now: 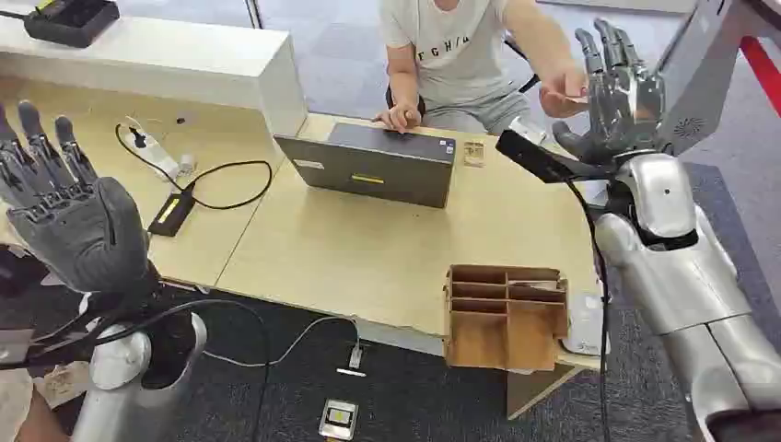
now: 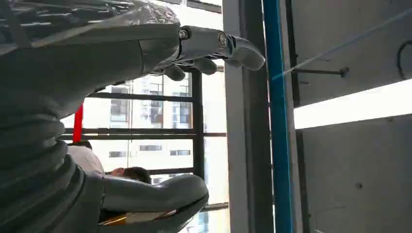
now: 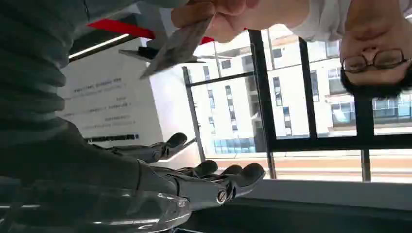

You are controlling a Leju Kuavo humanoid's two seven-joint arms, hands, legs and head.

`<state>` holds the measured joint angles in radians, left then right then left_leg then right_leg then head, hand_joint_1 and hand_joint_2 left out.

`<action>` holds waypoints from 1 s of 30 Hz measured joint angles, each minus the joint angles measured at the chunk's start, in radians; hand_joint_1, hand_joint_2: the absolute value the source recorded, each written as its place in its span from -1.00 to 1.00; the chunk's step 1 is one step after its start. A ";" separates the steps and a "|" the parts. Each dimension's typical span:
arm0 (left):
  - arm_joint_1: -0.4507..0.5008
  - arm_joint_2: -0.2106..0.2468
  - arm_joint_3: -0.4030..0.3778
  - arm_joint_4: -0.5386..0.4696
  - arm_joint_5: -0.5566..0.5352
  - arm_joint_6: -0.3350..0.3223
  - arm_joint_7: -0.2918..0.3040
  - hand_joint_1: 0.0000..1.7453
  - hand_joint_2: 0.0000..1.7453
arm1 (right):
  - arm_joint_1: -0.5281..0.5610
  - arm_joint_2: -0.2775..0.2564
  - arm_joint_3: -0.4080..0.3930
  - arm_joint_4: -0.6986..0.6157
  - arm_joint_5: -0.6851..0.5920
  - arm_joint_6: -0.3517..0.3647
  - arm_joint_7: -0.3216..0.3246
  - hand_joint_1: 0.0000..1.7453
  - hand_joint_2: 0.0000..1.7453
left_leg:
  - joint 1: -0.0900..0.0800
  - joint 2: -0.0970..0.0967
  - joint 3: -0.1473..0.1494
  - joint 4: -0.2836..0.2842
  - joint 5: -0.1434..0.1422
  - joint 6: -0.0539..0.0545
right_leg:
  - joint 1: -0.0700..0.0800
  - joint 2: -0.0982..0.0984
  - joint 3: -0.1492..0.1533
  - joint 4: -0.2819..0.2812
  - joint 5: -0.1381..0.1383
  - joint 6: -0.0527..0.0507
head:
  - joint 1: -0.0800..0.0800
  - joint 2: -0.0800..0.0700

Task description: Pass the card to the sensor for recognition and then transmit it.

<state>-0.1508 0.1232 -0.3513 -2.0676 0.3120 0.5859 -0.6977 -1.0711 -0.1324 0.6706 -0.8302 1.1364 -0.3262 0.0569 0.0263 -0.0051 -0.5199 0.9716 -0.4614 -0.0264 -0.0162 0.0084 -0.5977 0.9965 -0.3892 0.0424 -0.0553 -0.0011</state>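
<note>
While both arms are raised in the head view, the left hand (image 1: 69,216) is seen at the near left of the table (image 1: 368,249), fingers spread upward, nothing held. The right hand (image 1: 615,92) is lifted beyond the table's far right corner, fingers apart and upright, palm turned toward a seated person (image 1: 451,55). The person's hand (image 1: 564,92) is held just beside the right hand; the card is too small to be made out here. An open laptop (image 1: 378,164) is placed near the far edge, a wooden compartment box (image 1: 505,316) at the near right edge, and a small black device (image 1: 171,213) with a cable toward the left.

In the left wrist view, the left hand's fingers (image 2: 233,48) are extended against windows, with nothing between them and the thumb.

In the right wrist view, the card (image 3: 177,46) is pinched in the person's fingers, tilted, apart from the robot's hand. The right hand's fingers (image 3: 228,177) are loosely extended and hold nothing.
</note>
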 joint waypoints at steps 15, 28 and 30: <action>-0.002 -0.028 -0.002 0.029 0.010 -0.032 0.000 -1.00 1.00 | -0.020 0.024 0.104 0.192 0.032 0.058 0.043 -0.98 1.00 | 0.000 0.000 0.000 0.000 0.000 0.000 | 0.000 0.000 0.000 -0.001 0.000 0.000 | 0.000 0.000; 0.002 -0.038 -0.002 0.032 0.010 -0.042 0.000 -1.00 1.00 | -0.025 0.021 0.132 0.253 0.022 0.084 0.068 1.00 1.00 | -0.001 0.000 0.000 0.001 0.000 0.000 | 0.000 0.000 0.000 -0.001 0.000 0.000 | 0.000 0.000; 0.002 -0.039 -0.002 0.033 0.009 -0.043 0.000 -1.00 1.00 | -0.025 0.021 0.134 0.260 0.021 0.087 0.068 1.00 1.00 | -0.001 0.000 0.000 0.001 0.000 0.000 | 0.000 0.000 0.000 -0.001 0.000 0.000 | 0.000 0.000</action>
<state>-0.1488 0.0843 -0.3529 -2.0348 0.3212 0.5425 -0.6977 -1.0958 -0.1114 0.8045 -0.5707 1.1578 -0.2392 0.1247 0.0258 -0.0050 -0.5201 0.9722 -0.4616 -0.0262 -0.0166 0.0087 -0.5980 0.9958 -0.3890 0.0426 -0.0553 -0.0011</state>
